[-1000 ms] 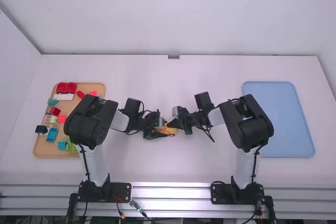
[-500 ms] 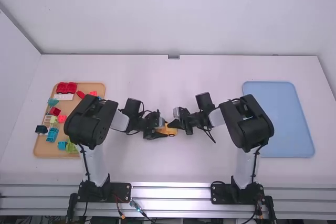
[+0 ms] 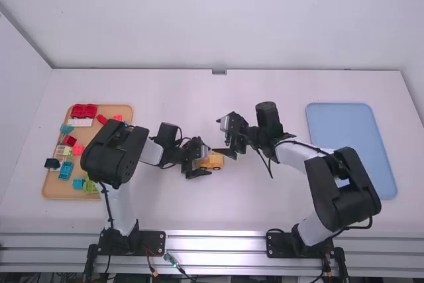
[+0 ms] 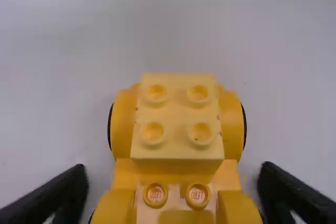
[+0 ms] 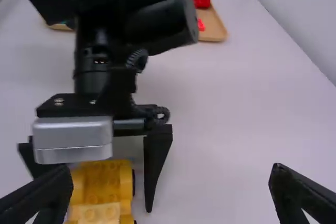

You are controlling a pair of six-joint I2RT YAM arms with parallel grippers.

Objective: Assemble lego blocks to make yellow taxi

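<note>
- So, judging from how it sits, the taxi [image 4: 123, 124] is pretty far along: it already reads as a little car, with a pale yellow block [image 4: 176, 148] stacked on top.
- Can't tell if another piece is meant to go on. If not, I'd guess all that's left is getting both arms clear and maybe parking the thing somewhere.
- Looks-wise it's chunky and cute: rounded yellow bulges at the sides, four round studs on the top block, two more pale printed studs [image 4: 155, 195] on a lower step, and dark wheels [image 3: 216, 168] peeking out down low.
- It's upright on the white table [image 3: 265, 210], roughly midway between the two arms.
- Left gripper [image 4: 173, 174] has its fingers spread, one each side of the car, with a bit of daylight showing, so I don't think it's clamping anything.
- Right gripper [image 5: 172, 177] is spread wide too and holding nothing, right by the car.
- Farther off, past the left arm, a tan tray [image 3: 63, 191] has the other blocks: red [image 3: 83, 111], blue [image 3: 65, 170], green [image 3: 90, 185]. They look like spares for this build.
- Way over past the right arm there's a blue tray [image 3: 351, 150], possibly the drop-off spot.
</note>
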